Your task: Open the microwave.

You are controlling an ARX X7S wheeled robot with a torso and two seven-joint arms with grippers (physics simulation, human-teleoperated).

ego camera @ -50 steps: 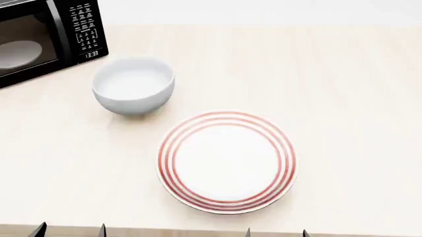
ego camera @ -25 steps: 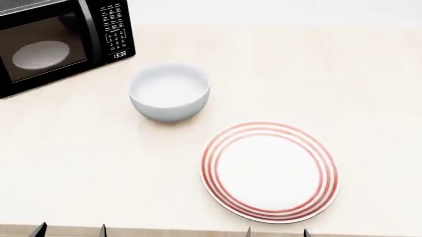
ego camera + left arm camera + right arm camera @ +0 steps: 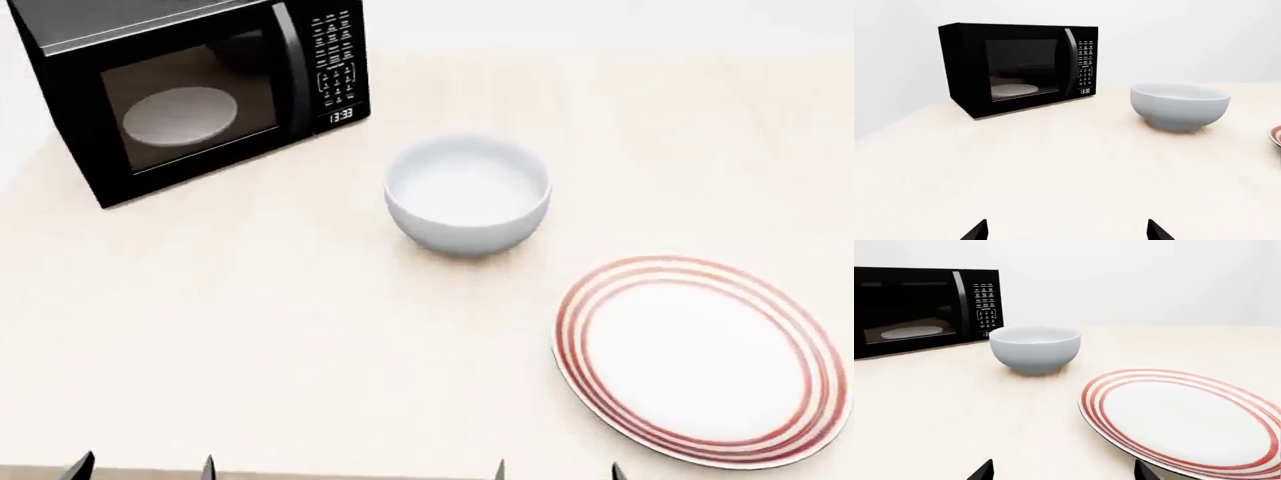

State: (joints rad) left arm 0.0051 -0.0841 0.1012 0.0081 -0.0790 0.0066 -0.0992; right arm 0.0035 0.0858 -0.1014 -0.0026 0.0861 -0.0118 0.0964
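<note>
The black microwave (image 3: 187,90) stands at the table's far left with its windowed door shut. A white turntable plate (image 3: 180,115) shows through the glass, and the keypad (image 3: 336,60) with its clock is on the right side of the front. It also appears in the left wrist view as the microwave (image 3: 1021,67) and in the right wrist view as the microwave (image 3: 921,307). My left gripper (image 3: 144,468) (image 3: 1066,232) and right gripper (image 3: 559,470) (image 3: 1065,472) sit low at the near table edge, far from it. Both are open and hold nothing; only their dark fingertips show.
A white bowl (image 3: 467,195) stands just right of the microwave's front corner. A plate with red rings (image 3: 701,360) lies at the near right, close to my right gripper. The light wooden table (image 3: 267,330) ends at its front edge by the fingertips.
The head view has shifted left: microwave, bowl and plate have all slid right in the picture, and the whole microwave front now shows. The fingertips keep their place in the frame.
</note>
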